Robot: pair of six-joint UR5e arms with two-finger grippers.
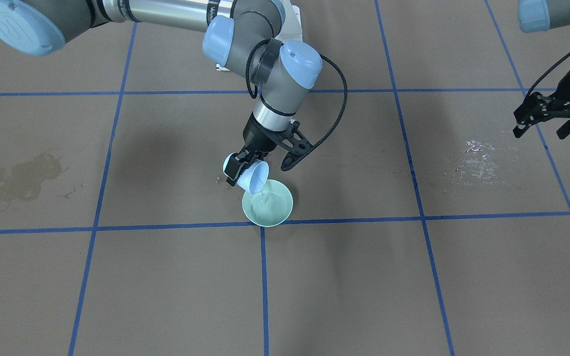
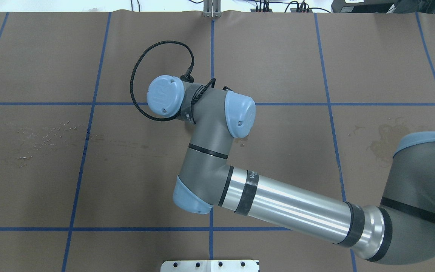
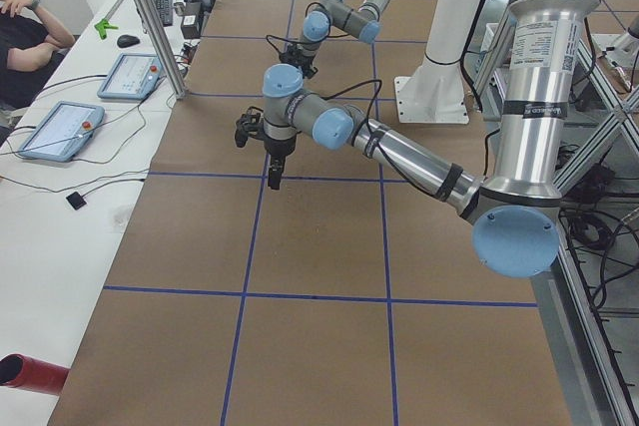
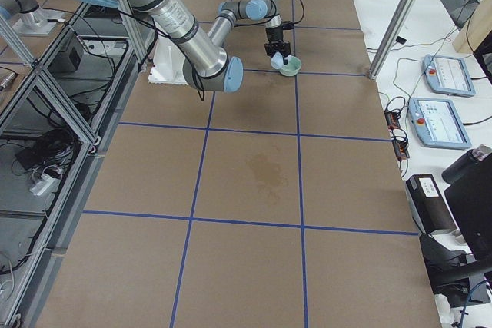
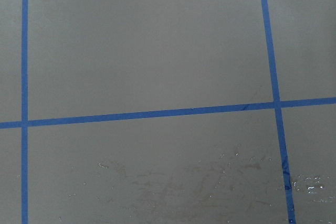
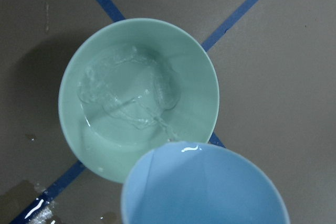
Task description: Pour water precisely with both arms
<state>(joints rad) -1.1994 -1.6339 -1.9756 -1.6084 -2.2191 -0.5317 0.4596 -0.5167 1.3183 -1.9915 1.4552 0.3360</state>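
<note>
My right gripper [image 1: 251,168] is shut on a pale blue cup [image 1: 255,179], which it holds tilted with its lip over a mint green bowl [image 1: 287,198]. In the right wrist view a thin stream of water [image 6: 157,121] runs from the cup [image 6: 205,187] into the bowl [image 6: 202,72], where a rippling pool lies. The exterior right view shows the cup [image 4: 277,57] just above the bowl [image 4: 291,66]. From overhead the right arm [image 2: 210,124] hides both. My left gripper [image 1: 545,121] hangs open and empty far off to the side, above bare table.
A wet patch of droplets [image 1: 473,160] lies on the brown table near the left gripper, also in the left wrist view [image 5: 210,182]. A dried stain [image 1: 27,175] marks the other side. Blue tape lines grid the table. A person [image 3: 25,37] sits by tablets.
</note>
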